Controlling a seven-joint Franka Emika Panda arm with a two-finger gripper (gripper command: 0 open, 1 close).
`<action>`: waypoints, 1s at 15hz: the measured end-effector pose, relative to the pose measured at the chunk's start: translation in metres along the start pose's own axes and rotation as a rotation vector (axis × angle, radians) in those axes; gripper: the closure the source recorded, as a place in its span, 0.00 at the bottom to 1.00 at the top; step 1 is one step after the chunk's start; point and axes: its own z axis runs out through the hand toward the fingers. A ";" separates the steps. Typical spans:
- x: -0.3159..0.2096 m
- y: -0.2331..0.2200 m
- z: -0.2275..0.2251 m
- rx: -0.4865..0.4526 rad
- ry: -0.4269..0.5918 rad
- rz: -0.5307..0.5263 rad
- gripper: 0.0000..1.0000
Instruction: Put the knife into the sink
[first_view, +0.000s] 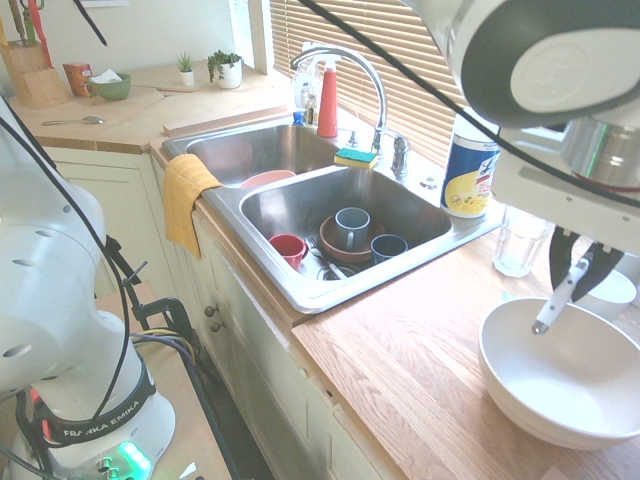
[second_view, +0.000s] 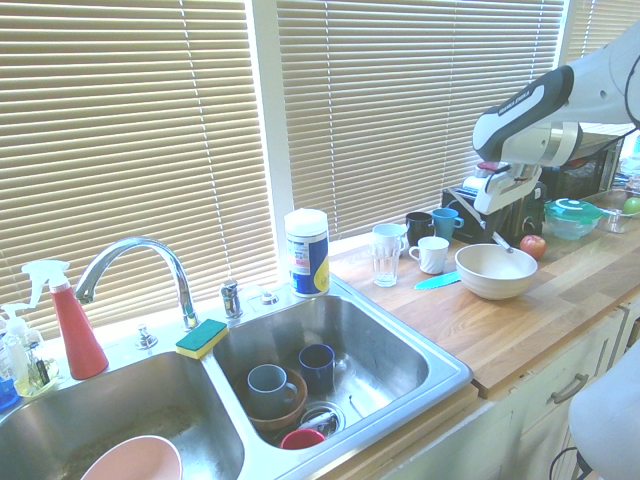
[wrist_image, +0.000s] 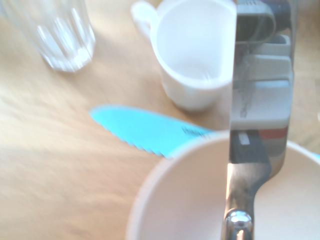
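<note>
My gripper (first_view: 578, 272) hangs over the large white bowl (first_view: 560, 390) at the right end of the wooden counter, shut on the knife (first_view: 555, 305). The knife slants down from the fingers, its lower end well above the bowl. In the wrist view the knife (wrist_image: 257, 100) shows as a shiny blade that mirrors the gripper, above the bowl (wrist_image: 175, 200). From the other side, the gripper (second_view: 497, 222) and the knife (second_view: 503, 242) stand above the bowl (second_view: 495, 270). The steel double sink (first_view: 330, 295) (second_view: 440, 370) lies further along the counter.
A turquoise serrated knife (wrist_image: 145, 130) (second_view: 437, 281) lies on the counter beside the bowl. A glass (first_view: 520, 240), a white mug (wrist_image: 195, 50) and a wipes canister (first_view: 470, 165) stand between bowl and sink. The near basin holds mugs (first_view: 352, 226) and bowls.
</note>
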 end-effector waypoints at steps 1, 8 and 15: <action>-0.011 -0.026 -0.001 -0.003 -0.009 0.046 1.00; -0.172 -0.234 0.077 -0.052 -0.028 0.182 1.00; -0.252 -0.303 0.139 -0.066 -0.051 0.168 1.00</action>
